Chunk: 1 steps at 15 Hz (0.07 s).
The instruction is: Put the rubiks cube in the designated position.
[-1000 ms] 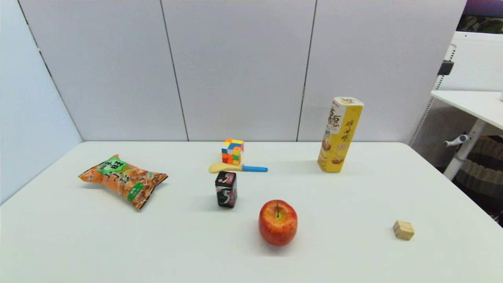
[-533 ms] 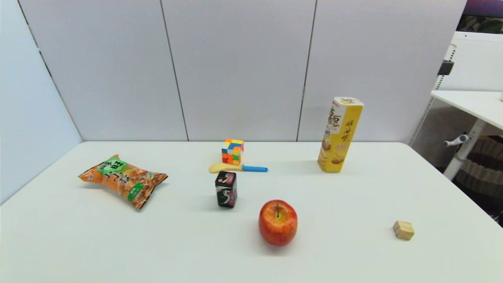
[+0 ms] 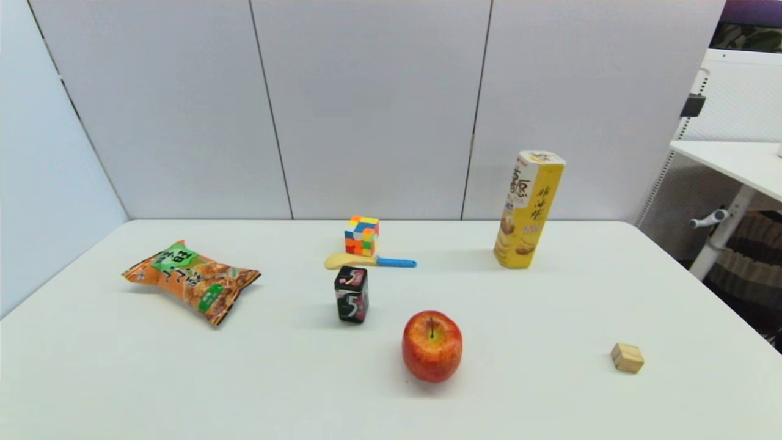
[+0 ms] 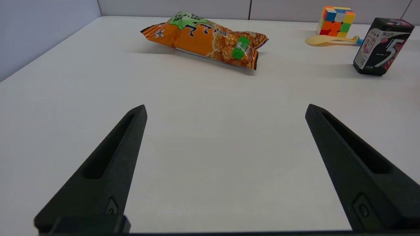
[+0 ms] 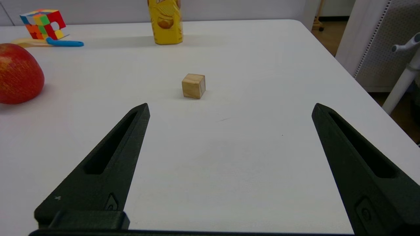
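The rubiks cube [image 3: 361, 235] stands near the back middle of the white table [image 3: 550, 293], touching or just behind a yellow spoon with a blue handle [image 3: 369, 261]. It also shows far off in the left wrist view [image 4: 335, 21] and the right wrist view [image 5: 43, 23]. Neither arm appears in the head view. My left gripper [image 4: 225, 109] hovers open over bare table near the front left, far from the cube. My right gripper [image 5: 230, 108] is open over the front right, with nothing between its fingers. The designated position carries no mark that I can see.
An orange snack bag [image 3: 192, 280] lies at the left. A black box marked "5" [image 3: 351, 294] stands in front of the spoon, a red apple [image 3: 432, 345] nearer me. A tall yellow chip box [image 3: 528, 209] stands back right; a small wooden cube [image 3: 627, 357] sits front right.
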Motion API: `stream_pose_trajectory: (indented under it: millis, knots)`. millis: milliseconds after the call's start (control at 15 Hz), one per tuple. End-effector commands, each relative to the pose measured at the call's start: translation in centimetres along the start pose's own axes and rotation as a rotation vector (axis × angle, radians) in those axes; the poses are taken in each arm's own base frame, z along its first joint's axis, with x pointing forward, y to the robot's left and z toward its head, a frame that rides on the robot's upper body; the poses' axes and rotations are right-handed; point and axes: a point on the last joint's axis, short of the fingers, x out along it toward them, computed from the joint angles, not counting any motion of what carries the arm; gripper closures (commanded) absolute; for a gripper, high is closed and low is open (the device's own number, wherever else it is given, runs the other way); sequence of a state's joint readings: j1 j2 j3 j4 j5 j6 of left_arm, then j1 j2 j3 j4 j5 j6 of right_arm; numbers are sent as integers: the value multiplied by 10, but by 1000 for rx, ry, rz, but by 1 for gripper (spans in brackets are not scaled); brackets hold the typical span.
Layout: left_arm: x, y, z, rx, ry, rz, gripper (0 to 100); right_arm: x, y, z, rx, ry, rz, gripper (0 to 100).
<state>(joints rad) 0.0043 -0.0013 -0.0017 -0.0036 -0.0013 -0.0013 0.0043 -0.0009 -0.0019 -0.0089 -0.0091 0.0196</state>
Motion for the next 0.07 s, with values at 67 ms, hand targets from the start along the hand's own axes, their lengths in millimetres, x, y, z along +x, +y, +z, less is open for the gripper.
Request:
stream_pose_trajectory:
  millis: [67]
  knots:
    - [0, 0, 0, 0, 0, 0, 0, 0, 0, 0, 0, 1, 0, 0]
